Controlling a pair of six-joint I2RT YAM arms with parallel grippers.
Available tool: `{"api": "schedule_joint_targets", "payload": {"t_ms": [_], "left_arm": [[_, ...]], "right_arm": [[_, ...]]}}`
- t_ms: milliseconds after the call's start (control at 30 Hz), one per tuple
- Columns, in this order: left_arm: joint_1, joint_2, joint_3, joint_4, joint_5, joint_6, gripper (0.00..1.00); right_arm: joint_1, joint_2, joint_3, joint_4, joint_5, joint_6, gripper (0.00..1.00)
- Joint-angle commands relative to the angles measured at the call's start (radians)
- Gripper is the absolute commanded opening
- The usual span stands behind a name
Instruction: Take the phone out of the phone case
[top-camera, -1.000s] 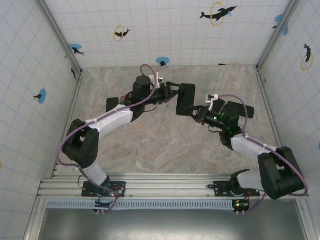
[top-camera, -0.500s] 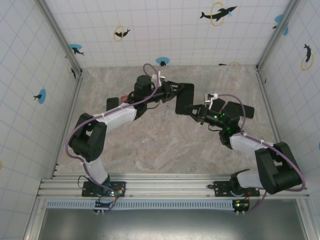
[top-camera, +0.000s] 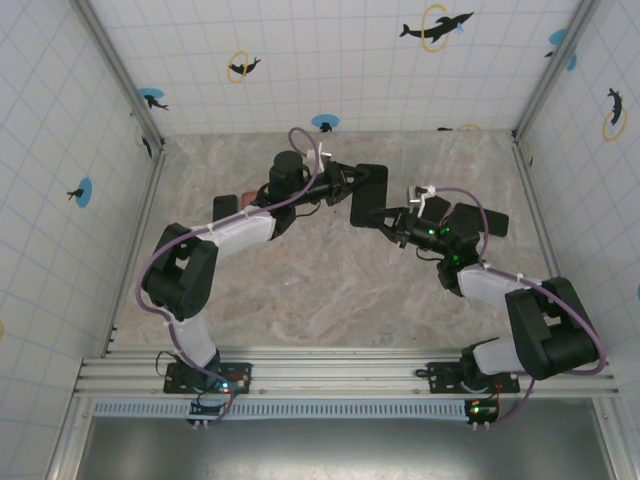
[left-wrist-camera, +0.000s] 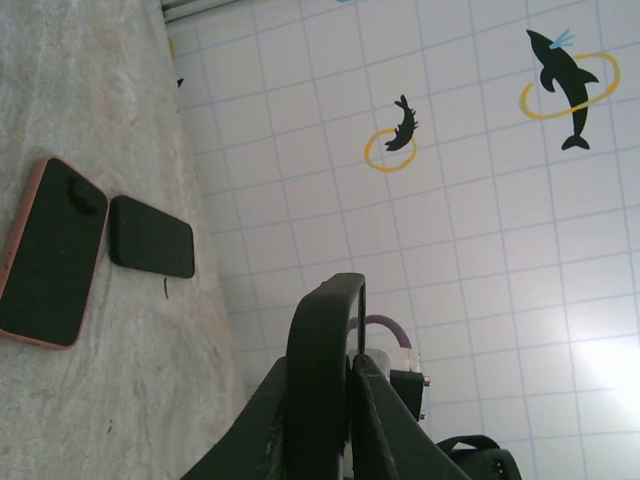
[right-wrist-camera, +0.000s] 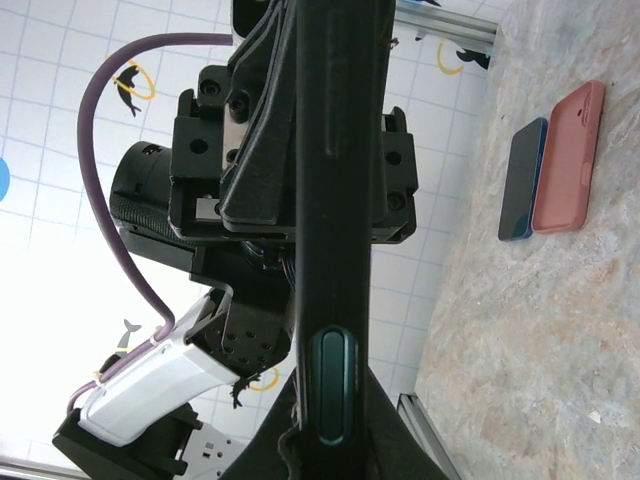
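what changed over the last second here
The left claw pushed in a little toward the black cased phone and closed on its left edge. The right claw kept its grip on the phone's near end, and the phone stayed held up off the table between the two.

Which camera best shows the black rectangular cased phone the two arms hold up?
The top external view: the black cased phone shows its broad flat face, held between the left gripper and right gripper. Both wrist views catch it edge-on, the right wrist one showing a teal side button.
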Motion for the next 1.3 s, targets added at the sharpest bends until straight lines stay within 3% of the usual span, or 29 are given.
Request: {"api": "schedule_joint_targets", "payload": {"t_ms": [0, 100, 233, 467, 767, 967, 1133, 1267], "left_arm": [[0.0, 0.008, 0.039, 0.06, 0.041, -0.008, 0.14], [0.001, 0.003, 0.029, 0.06, 0.03, -0.01, 0.1], [0.001, -0.014, 0.011, 0.062, -0.015, -0.011, 0.04], [0.001, -0.066, -0.045, 0.103, -0.196, -0.037, 0.0], [-0.078, -0.096, -0.1, 0.21, -0.458, -0.087, 0.0], [-0.144, -0.11, -0.121, 0.256, -0.644, -0.079, 0.02], [-0.187, -0.093, -0.121, 0.326, -0.716, -0.104, 0.02], [-0.211, -0.069, -0.119, 0.367, -0.74, -0.135, 0.01]], "right_arm": [[-0.003, 0.011, 0.031, 0.079, -0.039, 0.004, 0.04], [-0.004, 0.004, 0.022, 0.062, -0.027, -0.012, 0.08], [-0.005, -0.001, 0.008, 0.074, -0.013, -0.019, 0.25], [-0.006, -0.039, -0.045, 0.053, 0.061, -0.056, 0.44], [0.077, -0.145, -0.179, 0.055, 0.324, -0.101, 0.46], [0.128, -0.158, -0.214, 0.153, 0.404, -0.114, 0.45], [0.136, -0.177, -0.235, 0.232, 0.512, -0.132, 0.44], [0.143, -0.171, -0.238, 0.263, 0.535, -0.139, 0.35]]}}
